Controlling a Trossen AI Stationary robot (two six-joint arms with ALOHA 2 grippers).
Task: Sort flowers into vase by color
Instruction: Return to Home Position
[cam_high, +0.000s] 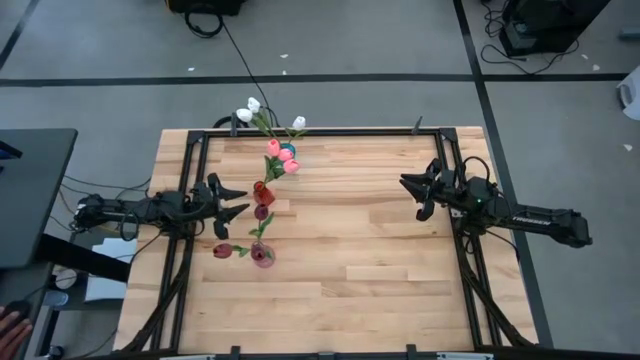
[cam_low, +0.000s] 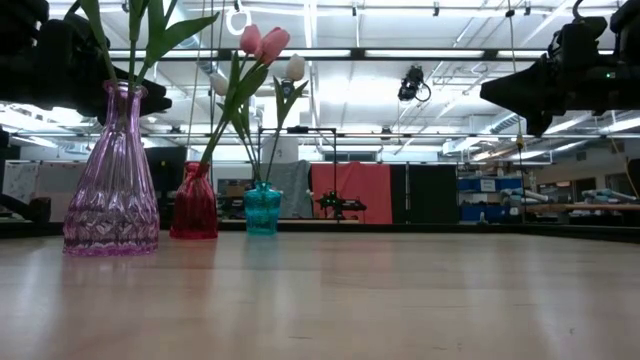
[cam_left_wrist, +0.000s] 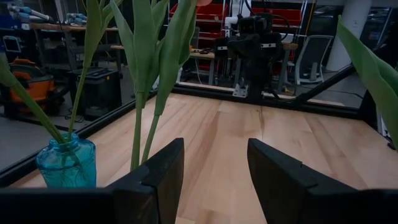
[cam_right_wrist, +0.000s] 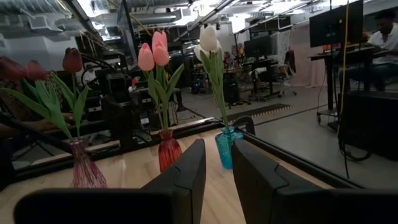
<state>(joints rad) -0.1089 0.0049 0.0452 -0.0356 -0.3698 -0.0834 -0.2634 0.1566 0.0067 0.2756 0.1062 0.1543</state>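
My left gripper (cam_high: 236, 200) hung released, just left of the red vase (cam_high: 263, 191). My right gripper (cam_high: 414, 196) hung nearly shut over bare table (cam_high: 350, 250) near the right edge.

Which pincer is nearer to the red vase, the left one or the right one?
Left. The left pincer hangs open just beside the red vase, not touching it. The right pincer, nearly shut, is far off across the table.
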